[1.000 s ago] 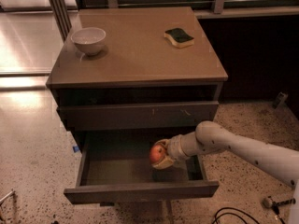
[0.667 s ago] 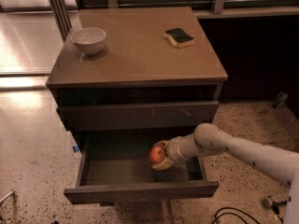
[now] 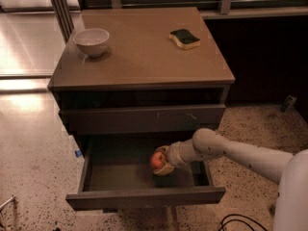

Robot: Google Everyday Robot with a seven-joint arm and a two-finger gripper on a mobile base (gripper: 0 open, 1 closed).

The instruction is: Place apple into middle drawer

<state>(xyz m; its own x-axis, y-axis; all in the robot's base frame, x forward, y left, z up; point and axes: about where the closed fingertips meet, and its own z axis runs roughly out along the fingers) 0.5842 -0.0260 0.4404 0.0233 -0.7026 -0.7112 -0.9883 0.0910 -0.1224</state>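
Inside the open middle drawer [image 3: 144,197], right of its centre, the pincer [image 3: 163,164] stays clasped on the apple [image 3: 156,160], hardly lower than a second ago, so letting go seems next, while above the drawer the surface [image 3: 144,64] carries a bowl [image 3: 91,40] and a sponge [image 3: 184,38].

Gripper [image 3: 162,162], apple [image 3: 157,160] — leftward in middle drawer [image 3: 144,197]

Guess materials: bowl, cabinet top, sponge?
Bowl: likely glazed ceramic, white with soft sheen. Cabinet top: probably brown laminate, smooth, faint glare. Sponge: foam, yellow with dark scrub layer. The gripper holds the apple inside the open drawer.
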